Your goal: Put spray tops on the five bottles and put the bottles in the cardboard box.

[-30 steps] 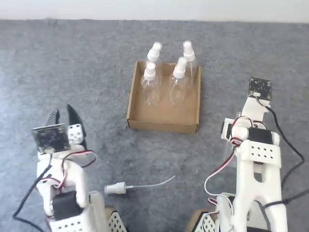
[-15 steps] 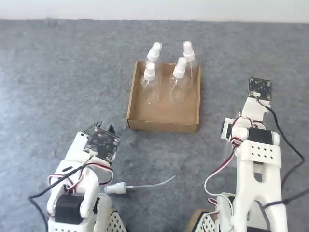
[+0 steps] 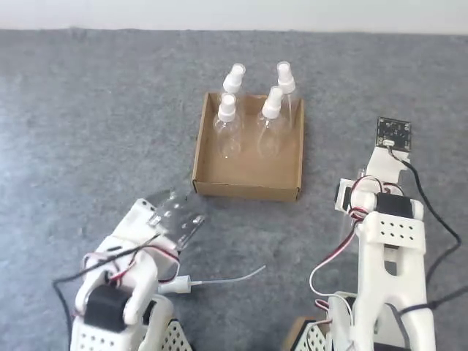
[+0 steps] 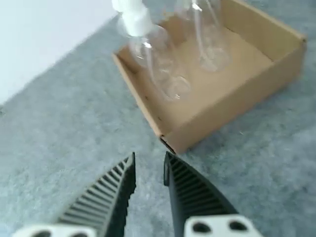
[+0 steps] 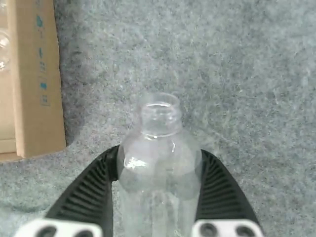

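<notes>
The cardboard box sits mid-table, and several clear bottles with white spray tops stand in its far half. A loose spray top with a thin tube lies on the carpet near the front. My left gripper hovers low, pointing at the box's near corner; it is open by a narrow gap and holds nothing. It sits just beyond the loose spray top in the high view, left gripper. My right gripper is shut on an uncapped clear bottle, upright, right of the box.
Grey carpet covers the table, with free room left of the box and in front of it. The right arm's white frame stands at the front right. A pale wall runs along the far edge.
My left arm has swung from the far left toward the middle and dipped, its gripper now aimed at the box's near corner. Its fingers have kept the same gap. The right arm has kept still.
</notes>
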